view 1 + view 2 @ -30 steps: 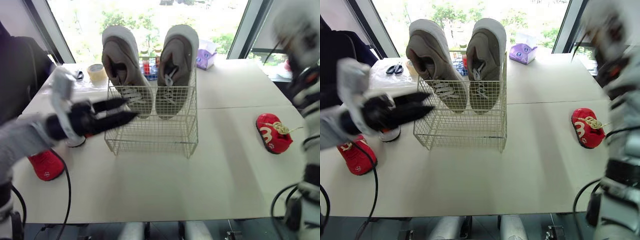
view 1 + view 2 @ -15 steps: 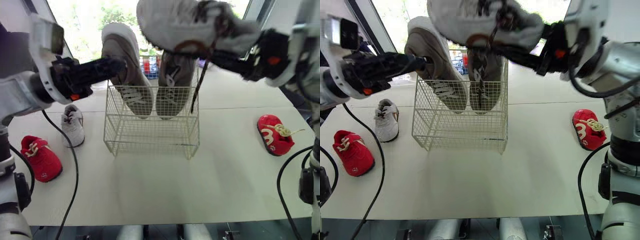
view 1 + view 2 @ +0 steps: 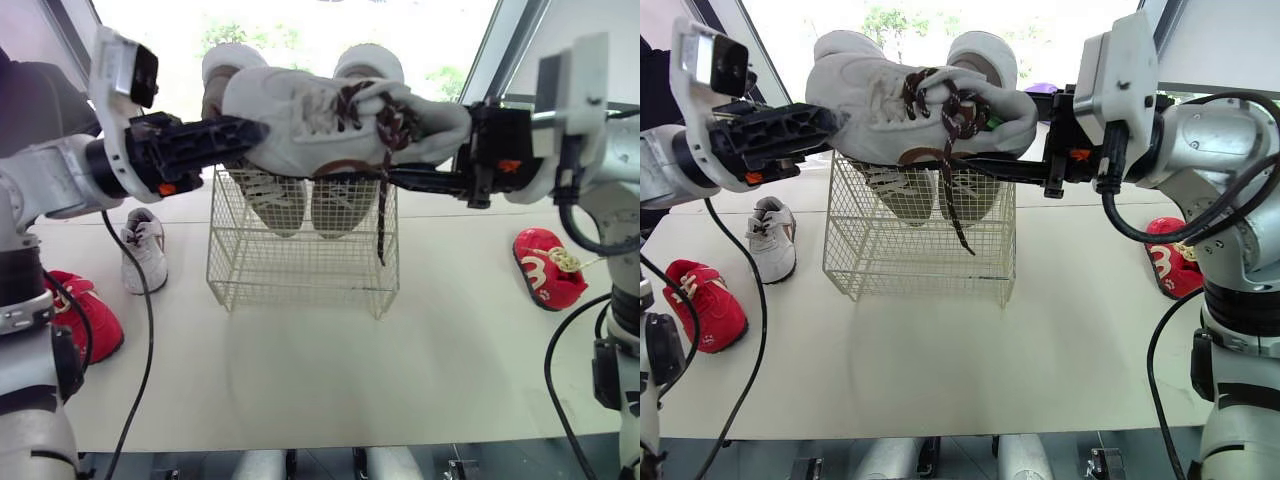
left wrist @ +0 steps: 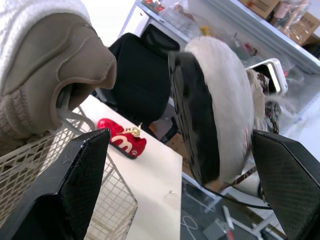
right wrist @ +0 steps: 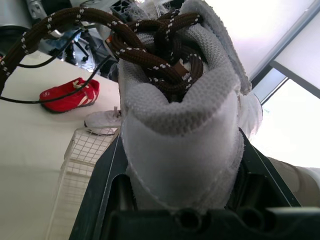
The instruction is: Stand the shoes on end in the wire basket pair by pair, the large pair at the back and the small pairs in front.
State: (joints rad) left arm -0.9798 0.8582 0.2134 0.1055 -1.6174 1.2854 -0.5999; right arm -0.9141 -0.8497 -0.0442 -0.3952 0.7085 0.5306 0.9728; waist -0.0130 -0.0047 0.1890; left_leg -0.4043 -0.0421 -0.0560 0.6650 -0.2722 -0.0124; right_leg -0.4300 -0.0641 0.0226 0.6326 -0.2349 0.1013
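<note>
White lace-up shoe with brown laces [image 3: 330, 115] held level above the white wire basket [image 3: 300, 270].
Your right gripper [image 3: 340, 178] pinches the shoe's heel end so it hangs sideways over the basket. Your left gripper [image 3: 250, 135] is spread around the toe, probably to help tip it upright. The large tan pair [image 3: 262, 195] already stands at the back, leaving the front free. The held shoe covers part of that pair, and you cannot tell whether the left fingers touch it. A small white shoe [image 3: 147, 250] and two red shoes [image 3: 85, 315] [image 3: 545, 265] wait on the worktop [image 3: 330, 370].
</note>
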